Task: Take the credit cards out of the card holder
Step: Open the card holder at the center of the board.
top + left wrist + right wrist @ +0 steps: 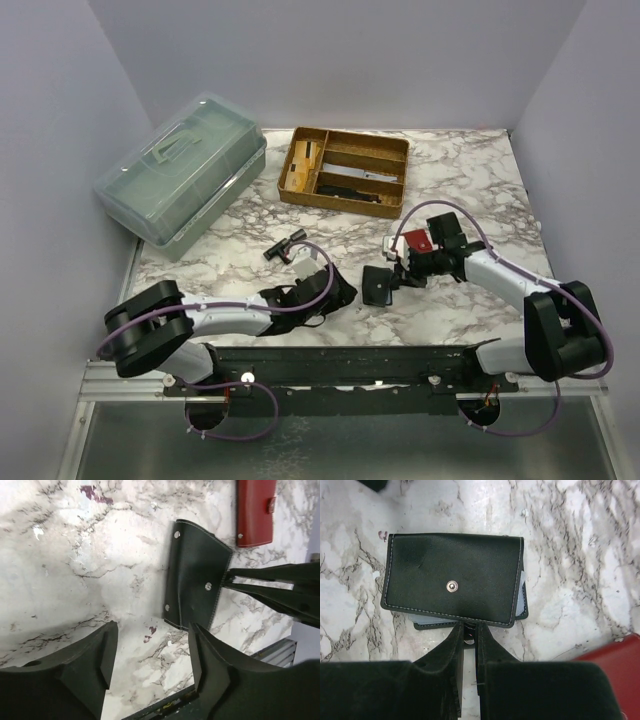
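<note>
While the right claw (469, 630) pinches it, card holder (450, 575) lies flat.

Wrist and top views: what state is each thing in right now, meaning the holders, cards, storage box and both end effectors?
black card holder: flat on the table, cover folded over, one edge pinched
credit cards: inside the holder, pale edges peeking out one side
red wallet: closed, lying flat, untouched
plastic box: lid on
left end effector: open, empty
right end effector: shut on the black card holder's edge
</note>
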`<state>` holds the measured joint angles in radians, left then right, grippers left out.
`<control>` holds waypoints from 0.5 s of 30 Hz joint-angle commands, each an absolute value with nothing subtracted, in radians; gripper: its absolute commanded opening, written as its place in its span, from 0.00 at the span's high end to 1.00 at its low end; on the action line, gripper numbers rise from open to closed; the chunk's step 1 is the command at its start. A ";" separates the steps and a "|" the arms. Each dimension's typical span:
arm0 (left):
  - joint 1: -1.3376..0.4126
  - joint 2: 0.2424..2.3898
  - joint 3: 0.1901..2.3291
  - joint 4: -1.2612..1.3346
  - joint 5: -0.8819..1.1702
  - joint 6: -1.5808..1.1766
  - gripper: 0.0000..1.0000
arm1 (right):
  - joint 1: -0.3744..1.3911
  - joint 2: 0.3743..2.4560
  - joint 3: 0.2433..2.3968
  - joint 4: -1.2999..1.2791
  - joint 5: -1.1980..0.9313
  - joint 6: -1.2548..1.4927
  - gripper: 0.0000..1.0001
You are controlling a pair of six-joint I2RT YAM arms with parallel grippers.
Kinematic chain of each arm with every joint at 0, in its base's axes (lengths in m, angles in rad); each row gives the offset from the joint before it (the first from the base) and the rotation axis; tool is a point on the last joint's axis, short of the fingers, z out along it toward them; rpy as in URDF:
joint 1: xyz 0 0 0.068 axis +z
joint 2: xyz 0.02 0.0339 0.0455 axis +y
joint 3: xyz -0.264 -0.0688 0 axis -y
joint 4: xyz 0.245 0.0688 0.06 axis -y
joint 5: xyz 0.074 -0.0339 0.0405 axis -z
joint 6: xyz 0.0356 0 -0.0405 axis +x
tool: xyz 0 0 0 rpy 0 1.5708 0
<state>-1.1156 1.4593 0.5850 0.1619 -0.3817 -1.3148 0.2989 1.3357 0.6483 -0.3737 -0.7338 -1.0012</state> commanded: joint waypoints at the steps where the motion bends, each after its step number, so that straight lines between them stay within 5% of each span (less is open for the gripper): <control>1: -1.105 1.330 0.521 0.174 -0.359 -1.118 0.32 | 0.292 1.397 0.693 -0.420 -0.709 -0.956 0.96; 10: -1.120 1.192 0.466 0.296 -0.117 -0.766 0.21 | 0.284 1.456 0.739 -0.430 -0.751 -0.846 0.90; 15: -1.241 1.322 0.565 0.264 -0.268 -0.505 0.20 | 0.268 1.483 0.765 -0.453 -0.756 -0.814 0.89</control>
